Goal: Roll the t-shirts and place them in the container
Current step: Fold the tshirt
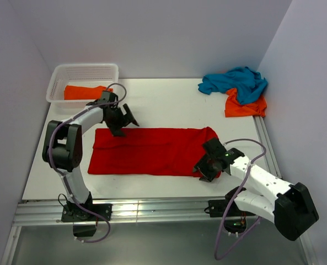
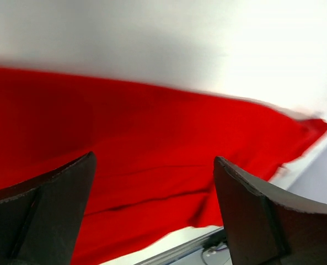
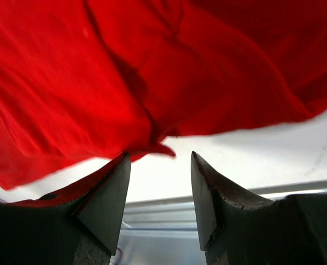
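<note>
A bright red t-shirt (image 1: 152,150) lies folded into a long flat strip across the middle of the table. My left gripper (image 1: 127,123) hovers over its far left edge, open wide; in the left wrist view the red t-shirt (image 2: 97,110) spreads beyond the left gripper (image 2: 153,158) with nothing between the fingers. My right gripper (image 1: 202,170) sits at the strip's near right corner. In the right wrist view the right gripper (image 3: 160,154) has its jaws apart, and a tip of the red t-shirt (image 3: 152,66) hangs just above its left finger.
A white lattice basket (image 1: 86,67) at the back left holds an orange t-shirt (image 1: 83,92). A teal t-shirt (image 1: 235,83) lies heaped on another orange t-shirt (image 1: 245,106) at the back right. The metal rail (image 1: 152,212) runs along the near edge.
</note>
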{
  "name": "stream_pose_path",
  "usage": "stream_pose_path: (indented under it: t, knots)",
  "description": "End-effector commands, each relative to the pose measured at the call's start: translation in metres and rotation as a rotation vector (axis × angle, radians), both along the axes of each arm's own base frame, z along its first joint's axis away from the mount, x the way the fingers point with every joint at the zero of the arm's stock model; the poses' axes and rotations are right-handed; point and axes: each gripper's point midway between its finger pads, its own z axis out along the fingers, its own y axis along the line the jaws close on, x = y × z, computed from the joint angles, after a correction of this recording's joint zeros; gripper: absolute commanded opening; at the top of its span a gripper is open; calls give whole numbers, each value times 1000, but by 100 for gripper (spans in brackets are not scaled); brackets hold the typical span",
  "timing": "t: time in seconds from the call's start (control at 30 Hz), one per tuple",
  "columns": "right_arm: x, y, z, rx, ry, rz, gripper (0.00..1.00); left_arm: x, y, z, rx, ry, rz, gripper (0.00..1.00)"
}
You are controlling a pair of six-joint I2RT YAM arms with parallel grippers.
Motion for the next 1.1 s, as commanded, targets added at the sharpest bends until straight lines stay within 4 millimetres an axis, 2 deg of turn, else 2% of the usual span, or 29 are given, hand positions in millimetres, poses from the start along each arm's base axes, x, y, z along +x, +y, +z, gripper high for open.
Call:
stream_pose_path:
  t: [0.0,0.2,0.37,0.5,0.53,0.57,0.6,0.63,0.67,0.7,0.77,0.8,0.83,0.87,0.93,0.97,1.0,1.03,1.07]
  knots:
    - [19,6,-6,37,-18,-111,55,-8,29,-11,51,-28,-17,93]
    - [18,0,-28,-11,66,-149,51,-11,62,-23,94,-26,20,92]
    - [23,-16,-37,-84,97,-185,48,-15,84,-35,107,0,48,91]
    - [49,-21,-30,-122,76,-161,47,-25,99,-43,134,33,76,91]
    - [58,-29,-29,-149,71,-175,47,-28,100,-44,136,38,81,91]
    - [72,-28,-26,-159,62,-173,47,-30,99,-42,124,35,94,91]
    - [82,-33,-25,-170,56,-161,47,-40,99,-48,118,56,107,91]
    - [93,-34,-24,-178,41,-156,47,-43,95,-43,87,55,137,91]
    - [110,-33,-22,-183,35,-152,47,-48,93,-44,71,60,155,91]
    - [120,-34,-22,-191,26,-125,46,-64,92,-54,62,100,175,91]
    - [156,-32,-22,-196,4,-104,46,-70,87,-47,10,97,255,92]
    - [168,-30,-22,-193,-6,-97,45,-87,86,-57,-2,138,282,92]
    - [183,-27,-22,-182,-24,-92,45,-90,85,-57,-25,157,346,92]
    - [207,-20,-23,-168,-39,-72,44,-104,82,-59,-43,171,368,92]
    - [236,-11,-23,-150,-65,-58,42,-111,78,-57,-76,198,465,92]
    - [264,-3,-23,-143,-95,-54,42,-111,72,-49,-85,165,480,92]
    - [278,9,-21,-102,-106,-37,42,-117,67,-50,-94,171,499,93]
    - [293,15,-20,-90,-127,-33,42,-114,61,-44,-124,176,565,93]
    - [321,26,-17,-72,-168,-34,43,-118,43,-35,-138,152,540,94]
